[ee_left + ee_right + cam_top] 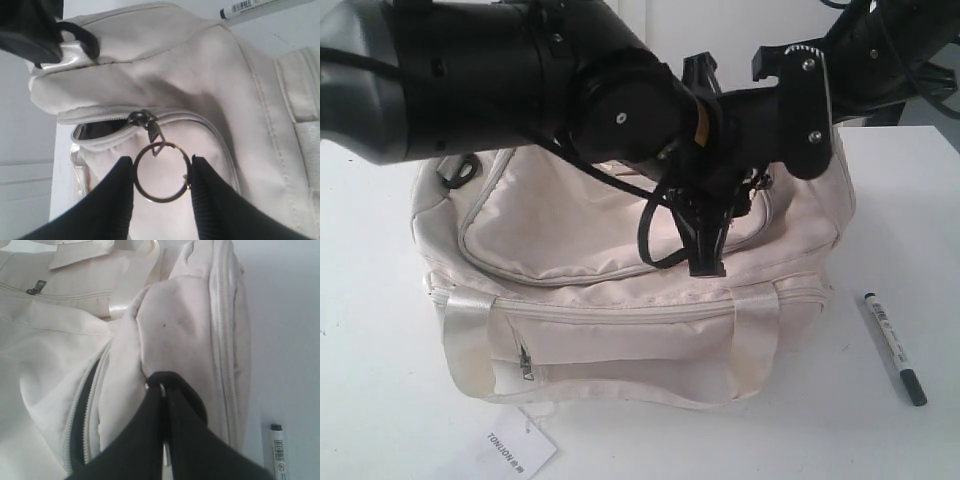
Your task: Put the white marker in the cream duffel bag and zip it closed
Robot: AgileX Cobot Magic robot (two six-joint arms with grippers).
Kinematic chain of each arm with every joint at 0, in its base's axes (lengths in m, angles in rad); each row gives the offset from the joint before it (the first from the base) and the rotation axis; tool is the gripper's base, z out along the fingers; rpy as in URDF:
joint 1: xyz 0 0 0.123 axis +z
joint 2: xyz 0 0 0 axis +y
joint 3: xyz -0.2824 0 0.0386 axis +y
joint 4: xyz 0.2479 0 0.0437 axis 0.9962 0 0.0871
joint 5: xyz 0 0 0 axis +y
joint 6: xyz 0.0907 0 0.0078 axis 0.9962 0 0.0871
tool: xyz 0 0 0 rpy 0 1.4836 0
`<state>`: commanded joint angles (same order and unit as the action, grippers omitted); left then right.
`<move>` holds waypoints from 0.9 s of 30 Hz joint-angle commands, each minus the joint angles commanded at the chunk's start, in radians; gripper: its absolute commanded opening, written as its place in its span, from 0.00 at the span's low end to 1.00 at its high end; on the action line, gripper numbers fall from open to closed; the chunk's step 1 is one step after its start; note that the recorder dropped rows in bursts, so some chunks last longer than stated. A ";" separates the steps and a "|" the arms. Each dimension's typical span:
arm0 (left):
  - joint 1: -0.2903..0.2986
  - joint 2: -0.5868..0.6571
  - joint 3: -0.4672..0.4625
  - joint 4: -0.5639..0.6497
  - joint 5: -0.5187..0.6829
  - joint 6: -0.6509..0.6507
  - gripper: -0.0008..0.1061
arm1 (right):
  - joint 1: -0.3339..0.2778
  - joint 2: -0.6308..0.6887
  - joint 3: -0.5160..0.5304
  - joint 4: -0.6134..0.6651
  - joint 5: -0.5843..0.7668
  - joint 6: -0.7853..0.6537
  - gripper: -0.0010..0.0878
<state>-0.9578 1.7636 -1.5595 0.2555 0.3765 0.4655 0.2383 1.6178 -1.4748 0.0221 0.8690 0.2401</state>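
— What's where, going left to right?
— A tag (510, 452) lies on the table (370, 400) at the front. The bag (550, 230) sits mid-table, slumped. Its top zip (200, 120) is open only a crack at one end, with dark lining showing.
— And the left gripper (161, 161)?
— Narrow. One finger sits each side of the ring (161, 172), touching its rim. I'd call it a pinch.
— The right gripper (163, 390)?
— Jaws tight together on a black ring at the bag's end (bracing it, I'd guess).
— The marker (894, 347)?
— On the table right of the bag, apart from it, with nothing touching it.
— How will they handle?
— The bag is limp, so the cloth should bunch and drag with the zip. It wants one end held while the ring is pulled. The ring is thin, hard metal and likely to swivel or slip. The marker looks light, stiff and smooth and may roll, so take it across mid-barrel.
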 joint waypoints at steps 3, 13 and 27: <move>0.026 0.000 0.000 -0.077 -0.002 0.006 0.01 | 0.000 0.000 0.000 0.000 0.000 0.000 0.01; 0.129 -0.008 0.000 -0.669 0.021 0.364 0.01 | 0.000 0.000 0.000 0.000 0.000 0.000 0.01; 0.238 -0.008 0.000 -1.088 0.251 0.655 0.01 | 0.000 0.000 0.000 0.007 0.000 0.009 0.01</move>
<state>-0.7194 1.7556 -1.5595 -0.8323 0.6271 1.1210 0.2383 1.6178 -1.4748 0.0290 0.8690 0.2489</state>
